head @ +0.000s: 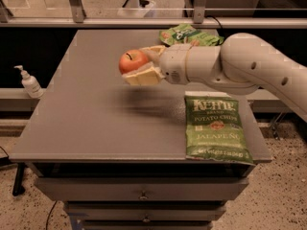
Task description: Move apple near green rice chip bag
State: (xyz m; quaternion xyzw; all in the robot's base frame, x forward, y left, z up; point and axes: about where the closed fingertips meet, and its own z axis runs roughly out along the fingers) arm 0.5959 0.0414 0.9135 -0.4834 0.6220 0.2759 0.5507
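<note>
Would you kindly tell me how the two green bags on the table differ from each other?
The Kettle bag is dark green, at the near edge; the rice chip bag is lighter green, at the far edge. The Kettle bag shows fully; the arm partly hides the rice chip bag. Both lie on the table. The pincer, holding the apple, hovers above mid-table.
</note>
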